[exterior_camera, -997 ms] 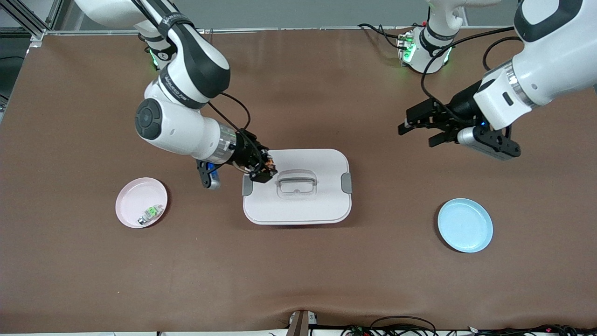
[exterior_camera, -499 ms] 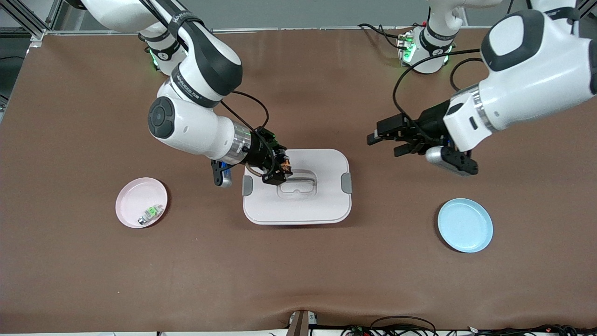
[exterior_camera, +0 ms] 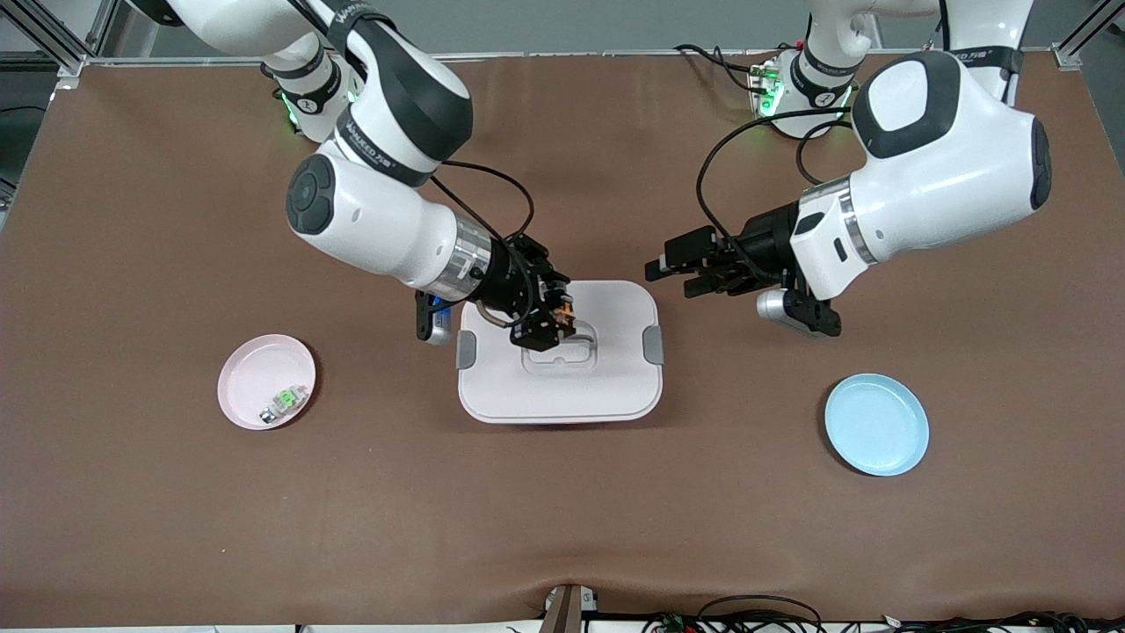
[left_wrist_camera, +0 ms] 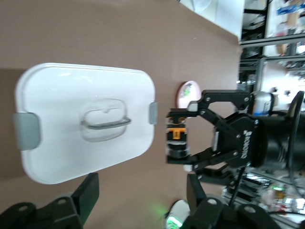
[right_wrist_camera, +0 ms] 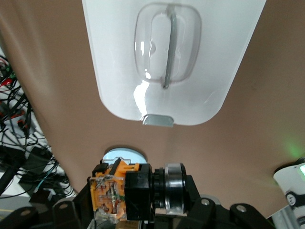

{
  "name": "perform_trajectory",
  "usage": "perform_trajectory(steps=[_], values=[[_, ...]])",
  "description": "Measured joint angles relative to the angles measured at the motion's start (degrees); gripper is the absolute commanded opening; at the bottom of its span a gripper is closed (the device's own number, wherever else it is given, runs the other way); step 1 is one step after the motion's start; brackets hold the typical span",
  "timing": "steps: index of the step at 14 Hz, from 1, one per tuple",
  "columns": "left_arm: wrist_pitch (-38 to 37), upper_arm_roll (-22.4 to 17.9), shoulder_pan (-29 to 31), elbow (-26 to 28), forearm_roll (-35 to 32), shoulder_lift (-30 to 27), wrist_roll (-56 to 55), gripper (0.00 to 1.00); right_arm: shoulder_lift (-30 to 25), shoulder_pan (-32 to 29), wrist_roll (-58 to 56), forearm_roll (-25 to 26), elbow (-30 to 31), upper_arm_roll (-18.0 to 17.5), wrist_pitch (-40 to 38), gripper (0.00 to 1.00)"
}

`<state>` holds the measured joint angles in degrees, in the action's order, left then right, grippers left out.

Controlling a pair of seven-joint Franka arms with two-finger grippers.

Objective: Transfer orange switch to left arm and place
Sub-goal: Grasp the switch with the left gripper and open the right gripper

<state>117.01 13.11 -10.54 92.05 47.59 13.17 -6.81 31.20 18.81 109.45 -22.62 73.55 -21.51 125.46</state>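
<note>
The orange switch (exterior_camera: 567, 309), black with an orange middle, is held in my right gripper (exterior_camera: 555, 323), which is shut on it above the lid of the white box (exterior_camera: 562, 391), beside the grey handle. In the right wrist view the switch (right_wrist_camera: 136, 191) sits between the jaws with the box (right_wrist_camera: 119, 47) below it. My left gripper (exterior_camera: 672, 277) hangs open over the table just off the box's corner at the left arm's end, pointing at the switch. The left wrist view shows its fingers (left_wrist_camera: 88, 195) wide apart with nothing between them, facing the switch (left_wrist_camera: 176, 136).
A pink plate (exterior_camera: 242, 369) holding a small green-and-clear component (exterior_camera: 283, 403) lies toward the right arm's end of the table. A light blue plate (exterior_camera: 876, 424) lies toward the left arm's end. The box has grey side clips (exterior_camera: 652, 344).
My right gripper has carried the switch farther in over the box lid toward the left arm. My left gripper has swung in from its end of the table to the box's corner.
</note>
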Motion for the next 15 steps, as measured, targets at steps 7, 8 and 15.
perform_trajectory(steps=[7,8,15], values=[[3.11,0.02,-2.15,0.06,2.01,1.69,-3.38,0.75,0.51,4.23,7.35,-0.62,-3.04,0.00,4.42,0.00],[3.12,0.02,-2.15,0.06,2.01,1.91,-3.38,0.74,0.79,4.84,8.26,-0.65,-3.68,0.01,4.42,0.00],[3.07,0.36,-2.20,1.25,2.00,1.95,-3.36,0.58,4.65,7.42,12.55,-0.66,-7.93,0.08,6.29,0.00]])
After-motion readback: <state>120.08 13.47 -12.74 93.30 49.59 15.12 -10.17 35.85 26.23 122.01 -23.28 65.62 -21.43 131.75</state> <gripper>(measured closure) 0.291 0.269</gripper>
